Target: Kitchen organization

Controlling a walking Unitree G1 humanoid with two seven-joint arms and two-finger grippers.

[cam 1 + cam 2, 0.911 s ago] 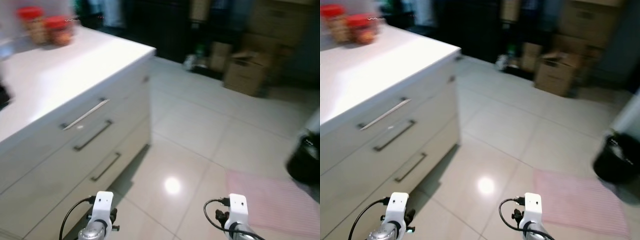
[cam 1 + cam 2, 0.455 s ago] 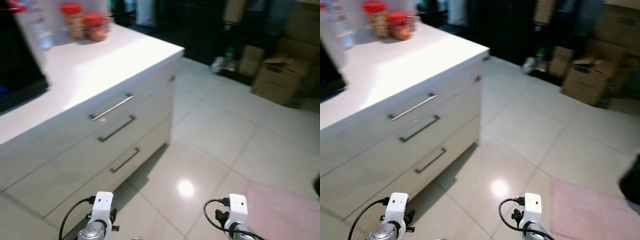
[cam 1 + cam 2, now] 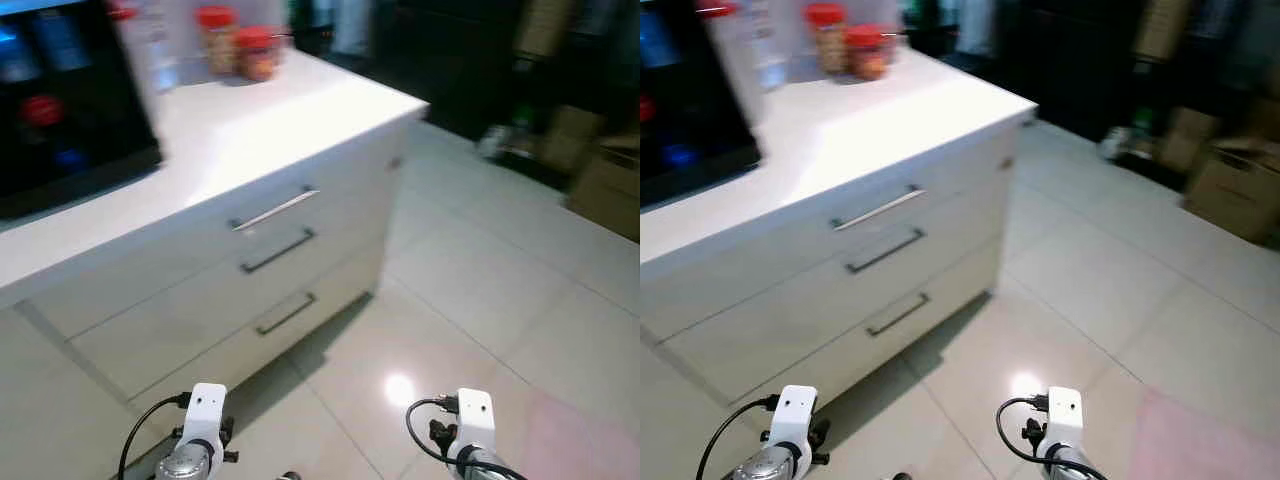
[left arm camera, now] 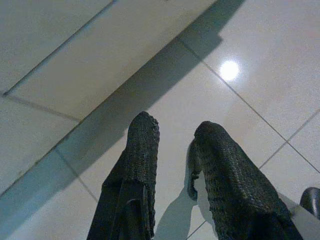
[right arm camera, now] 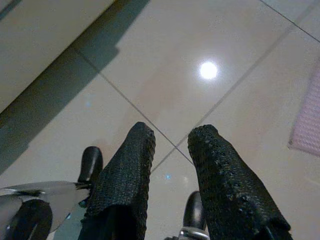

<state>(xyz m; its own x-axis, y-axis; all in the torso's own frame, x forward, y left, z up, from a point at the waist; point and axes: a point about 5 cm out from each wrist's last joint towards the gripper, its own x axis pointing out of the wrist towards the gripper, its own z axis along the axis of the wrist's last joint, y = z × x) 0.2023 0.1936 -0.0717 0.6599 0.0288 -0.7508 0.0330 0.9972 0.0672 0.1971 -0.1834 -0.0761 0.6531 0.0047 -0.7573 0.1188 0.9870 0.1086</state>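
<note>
**Robot turned toward the kitchen counter, both arms hanging idle**

Compared with the frames from 0.9 s and 0.5 s ago, the whole picture has shifted: the camera has swung toward the robot's left, so the white counter (image 3: 280, 130) now sits nearer the middle of the head views. A black appliance (image 3: 60, 110) with blue and red spots on its front has come into sight at the counter's left end, while the cardboard boxes (image 3: 1230, 185) have slid to the right edge. The things themselves show no change of place.

The counter has a plain white top and a pale front with three drawers (image 3: 890, 250), each with a slim horizontal bar handle, stacked one below another. At the far back of the top stand two red-lidded jars (image 3: 240, 50), side by side and touching or nearly so, with light brown contents; the blur hides detail. A clear bottle-like shape (image 3: 765, 45) stands just beside them, toward the appliance.

The floor (image 3: 480, 290) is of glossy pale tiles with one bright lamp reflection; a pink mat (image 3: 1210, 450) lies at lower right.

The left gripper (image 4: 175, 135) hangs over the tiles beside the cabinet's shadow, fingers slightly parted and holding nothing. The right gripper (image 5: 170, 137) hangs likewise over a tile joint, fingers slightly parted and empty.
</note>
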